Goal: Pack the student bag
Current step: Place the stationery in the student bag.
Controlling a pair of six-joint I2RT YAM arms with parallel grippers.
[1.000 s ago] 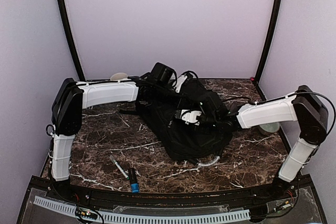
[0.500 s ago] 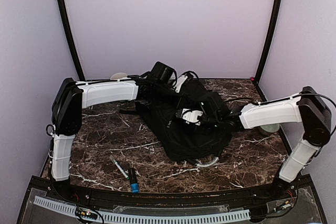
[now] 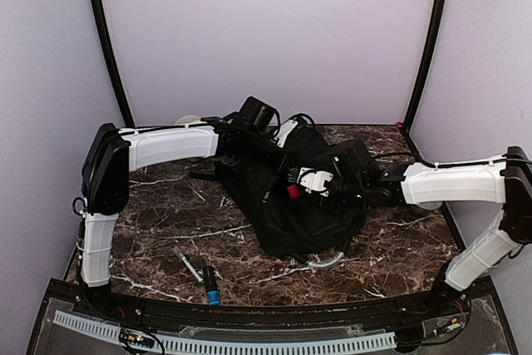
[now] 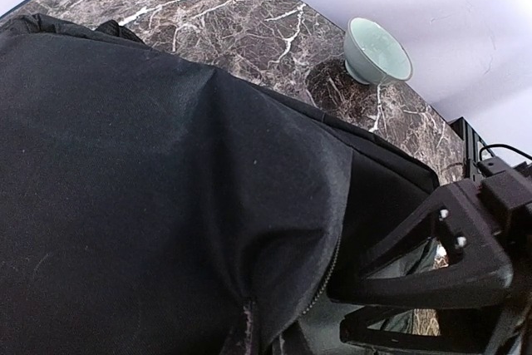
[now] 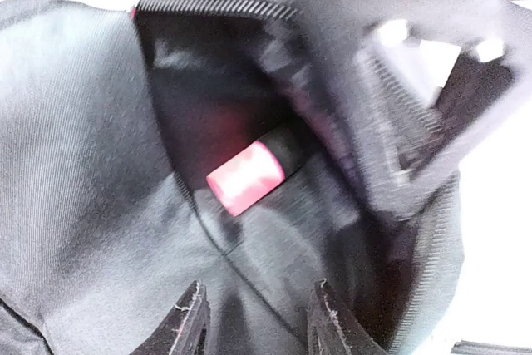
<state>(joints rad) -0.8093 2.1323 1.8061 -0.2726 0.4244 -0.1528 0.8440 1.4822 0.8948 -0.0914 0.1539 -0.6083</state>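
1. The student bag lies slumped in the middle of the marble table, black, with its top opening facing the right arm.
2. The left gripper sits at the bag's far edge. Its jaws are pressed together on the fabric beside the zipper line, and the bag's rim stands raised there.
3. In the left wrist view, black cloth fills most of the frame, and a pale green bowl stands on the table beyond the bag, apart from it.
4. The right gripper hovers at the bag's mouth. Its two fingertips stand apart with nothing between them.
5. Inside the bag's mouth, just beyond those fingertips, lies a dark cylinder with a red end, resting on the lining. The view is blurred, so I can't say what it is.
6. On the table nearer the arm bases than the bag lie a slim grey pen and a black marker with a blue tip, close together.
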